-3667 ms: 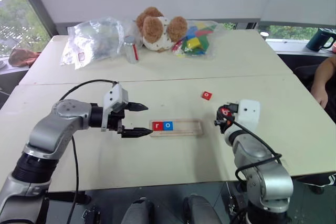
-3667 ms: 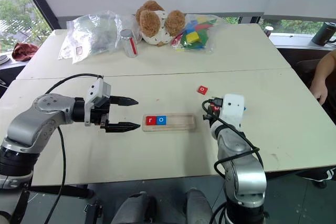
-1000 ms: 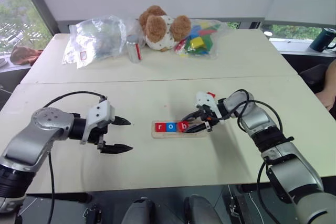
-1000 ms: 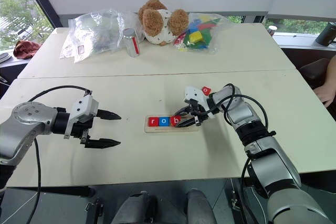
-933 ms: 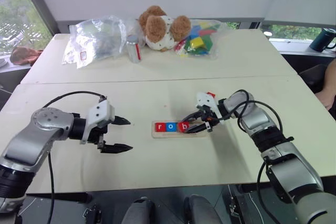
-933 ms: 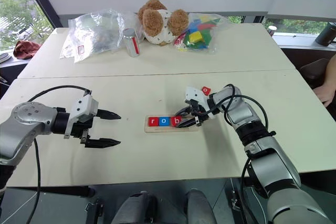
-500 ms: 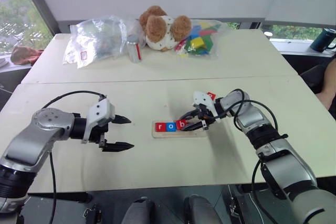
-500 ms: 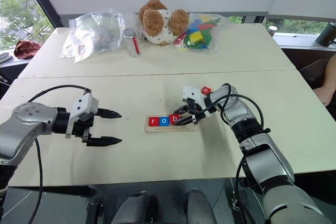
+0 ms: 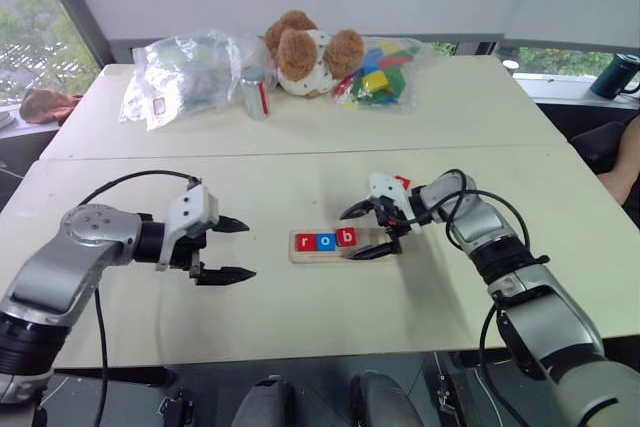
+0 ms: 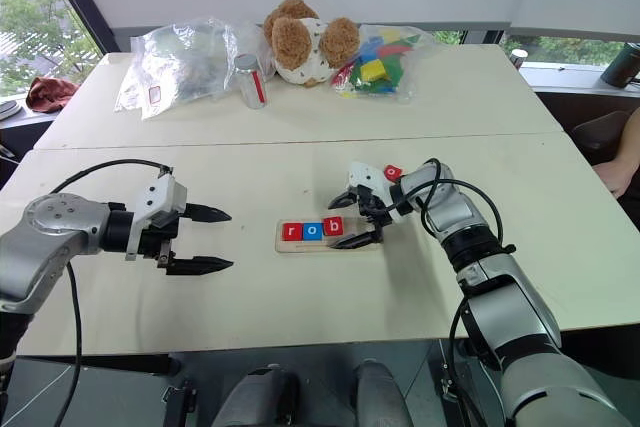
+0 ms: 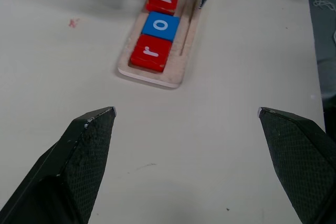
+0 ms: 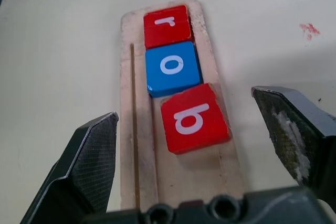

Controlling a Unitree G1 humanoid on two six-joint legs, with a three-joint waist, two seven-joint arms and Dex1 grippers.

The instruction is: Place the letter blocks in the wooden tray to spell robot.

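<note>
The wooden tray (image 9: 322, 256) lies mid-table and holds three letter blocks in a row: red r (image 9: 303, 242), blue o (image 9: 324, 241) and red b (image 9: 346, 237). In the right wrist view the b (image 12: 195, 118) sits slightly skewed in the groove. My right gripper (image 9: 348, 236) is open, one finger on each side of the tray at the b, holding nothing. Another red letter block (image 10: 393, 173) lies on the table just behind that wrist. My left gripper (image 9: 250, 248) is open and empty, hovering left of the tray and pointing at it.
Along the far table stand a clear plastic bag (image 9: 185, 72), a can (image 9: 254, 94), a teddy bear (image 9: 305, 52) and a bag of coloured toy blocks (image 9: 378, 72). A dark mug (image 9: 612, 74) and a person's arm (image 9: 630, 152) are at the right edge.
My right gripper has opened and let go of the red b, which now lies in the tray beside the blue o. The left arm has moved a little and sunk slightly.
</note>
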